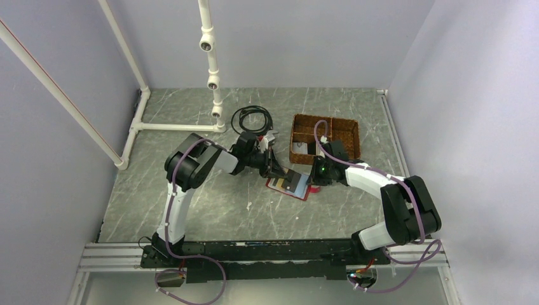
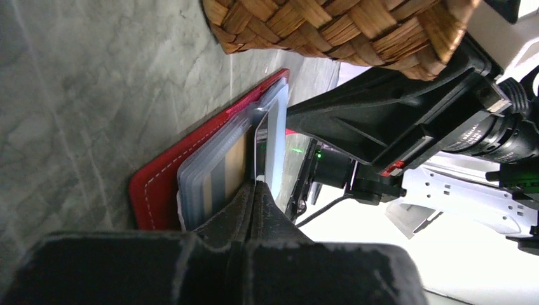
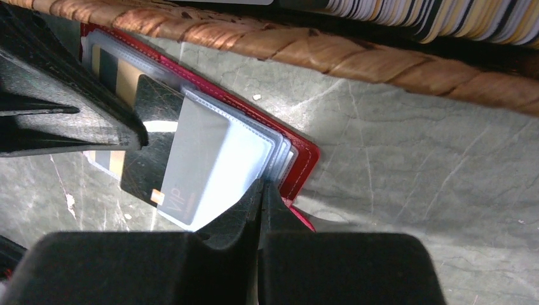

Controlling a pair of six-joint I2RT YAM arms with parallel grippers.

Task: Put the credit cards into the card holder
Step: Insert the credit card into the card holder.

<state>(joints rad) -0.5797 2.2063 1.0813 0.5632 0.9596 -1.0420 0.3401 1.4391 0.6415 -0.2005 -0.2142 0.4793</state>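
The dark-red card holder (image 1: 279, 187) lies open on the table, its clear inner sleeves fanned up. It also shows in the left wrist view (image 2: 159, 190) and in the right wrist view (image 3: 299, 149). My left gripper (image 1: 278, 170) is shut on a dark credit card (image 3: 143, 165) marked VIP, which sits partly inside a clear sleeve (image 3: 216, 159). In the left wrist view the card shows edge-on (image 2: 256, 152) above the closed fingertips (image 2: 256, 185). My right gripper (image 1: 313, 180) is shut on the edge of the clear sleeves (image 3: 262, 185). Tan and grey cards show in other sleeves (image 2: 222, 171).
The brown wicker basket (image 1: 324, 136) stands just behind the card holder and holds a stack of further cards (image 3: 445, 13). Its woven wall (image 2: 330, 25) is close above both grippers. A black cable coil (image 1: 252, 119) and a white pipe frame (image 1: 213, 82) are at the back.
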